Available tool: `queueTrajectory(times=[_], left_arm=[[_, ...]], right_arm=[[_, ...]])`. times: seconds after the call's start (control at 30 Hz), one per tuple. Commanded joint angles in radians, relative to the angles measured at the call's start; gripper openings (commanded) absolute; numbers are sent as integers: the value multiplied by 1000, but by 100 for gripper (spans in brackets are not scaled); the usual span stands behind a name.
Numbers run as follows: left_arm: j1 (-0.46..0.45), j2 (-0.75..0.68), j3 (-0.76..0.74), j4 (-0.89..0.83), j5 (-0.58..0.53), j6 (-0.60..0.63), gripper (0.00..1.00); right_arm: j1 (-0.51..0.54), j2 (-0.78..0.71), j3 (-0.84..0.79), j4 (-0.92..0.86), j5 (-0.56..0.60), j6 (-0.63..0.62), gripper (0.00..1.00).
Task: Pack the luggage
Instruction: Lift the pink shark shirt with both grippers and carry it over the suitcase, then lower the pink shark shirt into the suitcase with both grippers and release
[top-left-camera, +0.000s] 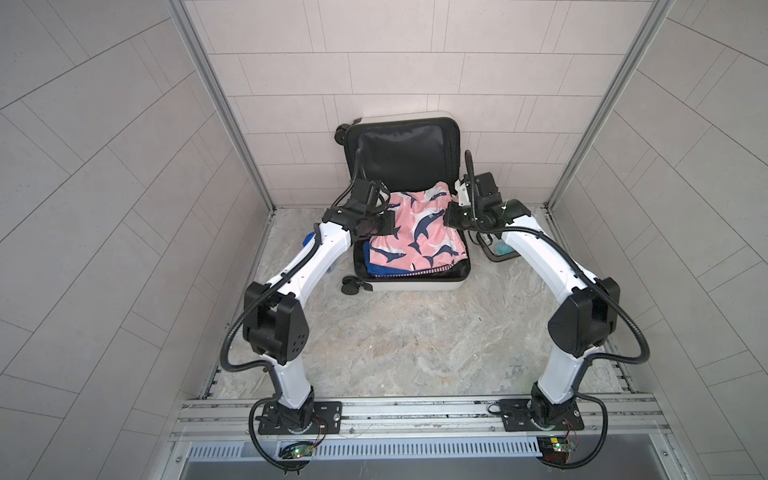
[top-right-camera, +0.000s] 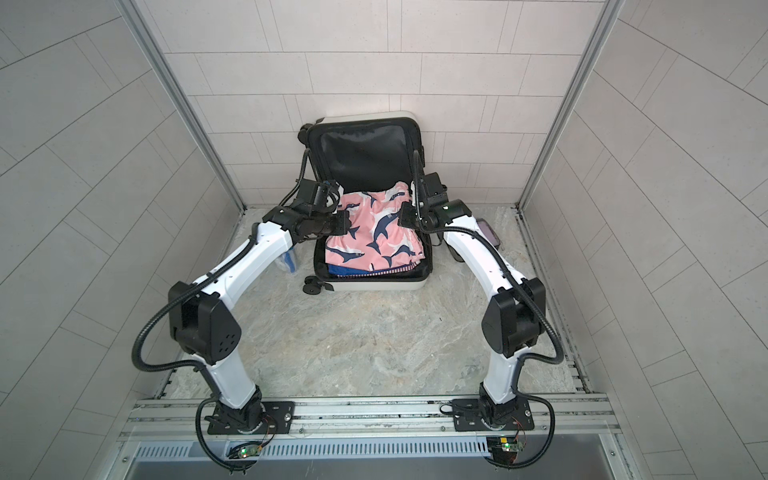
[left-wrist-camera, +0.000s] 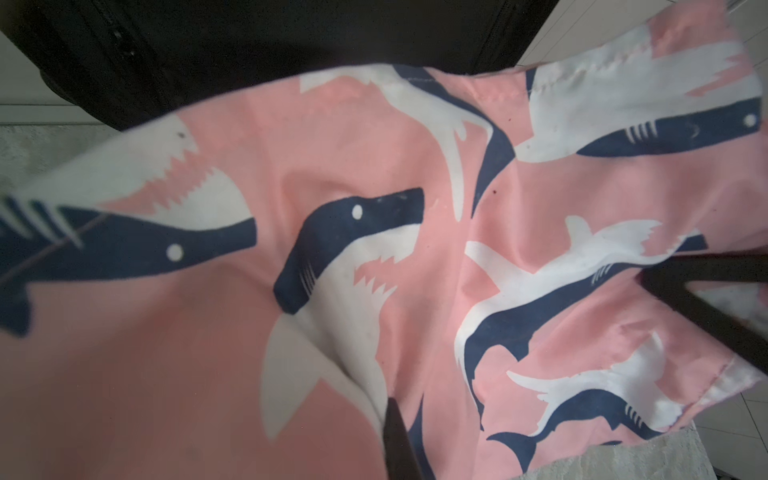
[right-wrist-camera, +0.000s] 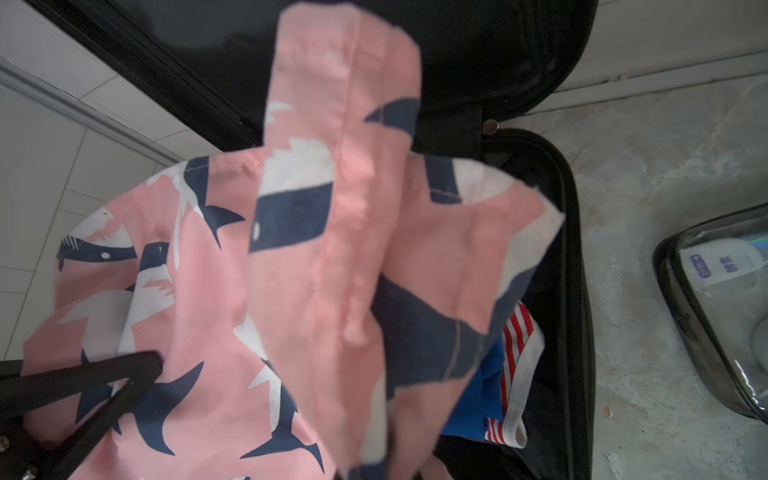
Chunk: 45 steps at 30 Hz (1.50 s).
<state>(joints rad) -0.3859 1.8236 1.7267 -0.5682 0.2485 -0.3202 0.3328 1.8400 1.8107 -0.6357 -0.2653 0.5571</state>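
Bottom of both top views: bare marble worktop (top-left-camera: 395, 345), nothing staged on it.

Mid-frame: the luggage (top-left-camera: 411, 286) lies open. Its white base shell is flat on the worktop, with a black wheel (top-left-camera: 352, 286) at its lower left corner. The base is already stacked: a blue garment (right-wrist-camera: 478, 395) and a red-white striped piece (right-wrist-camera: 515, 345) lie under a pink shark-print garment (top-left-camera: 419, 237). A clear toiletry pouch (right-wrist-camera: 715, 324) sits outside, just beside the base's right wall, not packed. Something blue (top-right-camera: 289, 259) on the left is half hidden under the left arm; can't tell what it is.

Just above centre: left claw (top-left-camera: 382, 198) and right claw (top-left-camera: 456, 199) are both pinched tight on the pink garment's far edge, one near each corner. The cloth bunches up toward each wrist camera. A dark fingertip (left-wrist-camera: 392, 432) biting a fold shows at the bottom of the left wrist view.

Upper frame: the black-lined lid (top-left-camera: 407, 153) stands propped against the tiled wall (top-left-camera: 415, 75).

The step looks like laying the top garment flat.
- Hold both claws level with even tension.
- Lower the far edge inside the rim by the hinge, not onto the zipper band.
- Let go together, without dragging the layers below.

Risk: the raised flap in the right wrist view may fold back or overhang the right wall. Roughly mid-task, I'd judge, since the pouch is left.
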Motion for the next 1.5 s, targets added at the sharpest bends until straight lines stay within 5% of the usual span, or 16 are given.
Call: queueTrajectory(times=[0.0, 0.83, 1.0, 1.27, 1.47], left_arm=[[22, 48, 60, 23, 33, 19, 0], [112, 312, 90, 38, 55, 45, 0], [115, 353, 117, 20, 44, 44, 4], [119, 328, 137, 9, 30, 41, 49], [119, 259, 137, -5, -8, 32, 52]], right_arm=[[-10, 44, 48, -26, -12, -12, 0], [-63, 335, 163, -76, 12, -67, 0], [-67, 373, 213, -110, 12, -78, 19], [-67, 325, 207, -113, 6, -90, 58], [-67, 260, 207, -113, 16, -95, 72]])
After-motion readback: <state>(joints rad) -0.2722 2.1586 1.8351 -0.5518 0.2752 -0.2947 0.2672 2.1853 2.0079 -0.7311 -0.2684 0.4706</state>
